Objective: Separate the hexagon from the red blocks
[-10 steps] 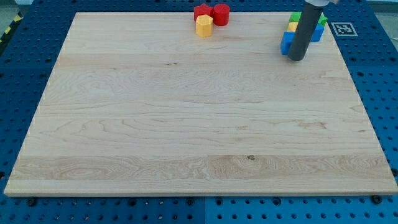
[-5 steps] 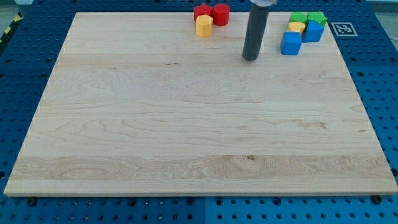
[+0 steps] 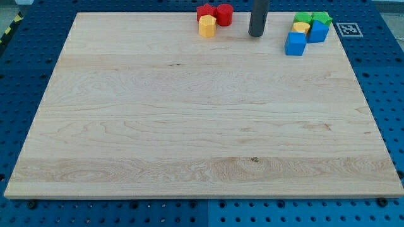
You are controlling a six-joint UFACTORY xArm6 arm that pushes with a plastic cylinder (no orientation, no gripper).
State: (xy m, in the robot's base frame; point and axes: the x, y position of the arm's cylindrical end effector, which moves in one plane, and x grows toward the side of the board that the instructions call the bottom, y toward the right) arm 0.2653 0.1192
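A yellow hexagon (image 3: 207,26) sits near the board's top edge, touching two red blocks: a red star-like block (image 3: 204,11) just above it and a red cylinder (image 3: 224,14) to its upper right. My tip (image 3: 255,35) rests on the board to the right of this group, about fifty pixels from the cylinder and touching no block.
At the view's top right is a second cluster: a blue cube (image 3: 295,44), another blue block (image 3: 318,31), a yellow block (image 3: 302,28) and two green blocks (image 3: 305,17) (image 3: 322,17). The wooden board (image 3: 189,126) lies on a blue pegboard table.
My tip moved from beside the blue cube leftward across the board, then up towards the top edge. It now stands between the two clusters. No block has moved.
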